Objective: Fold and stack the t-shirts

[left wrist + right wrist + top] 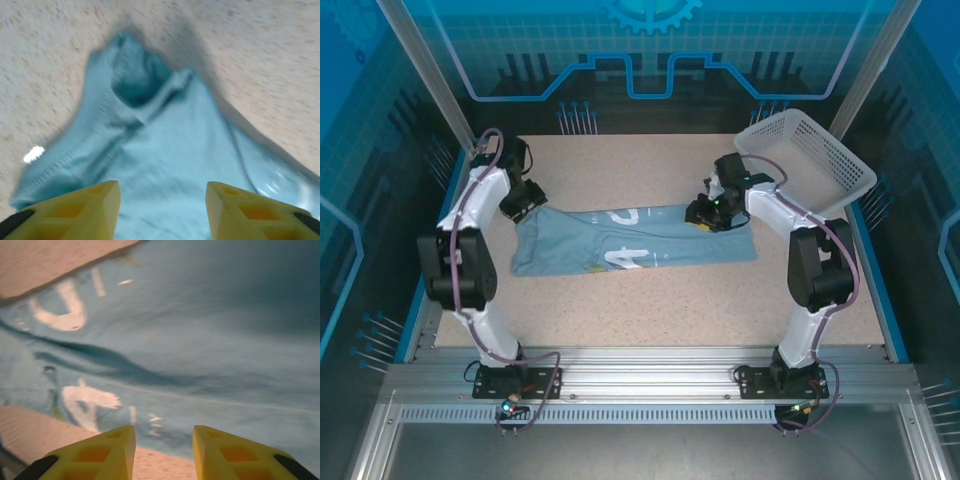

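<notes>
Left hand point(162, 200) parted wide, empty, over bunched t-shirt point(165, 150) end | right hand point(164, 440) narrower gap, empty, over white print point(90, 400) | top view: t-shirt strip mid-desk point(650, 310) between 2 hands; basket point(820, 150) far-right corner

The top view is evenly lit and sharp, tinted blue at its borders. Both wrist views are blurred; the shirt point(165, 165) throws a dark shadow on the worktop point(270, 60).

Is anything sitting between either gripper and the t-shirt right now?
Nothing visible. The left gripper hangs over the t-shirt at its left end, the right gripper at its right end; the basket stands apart, far right.
</notes>
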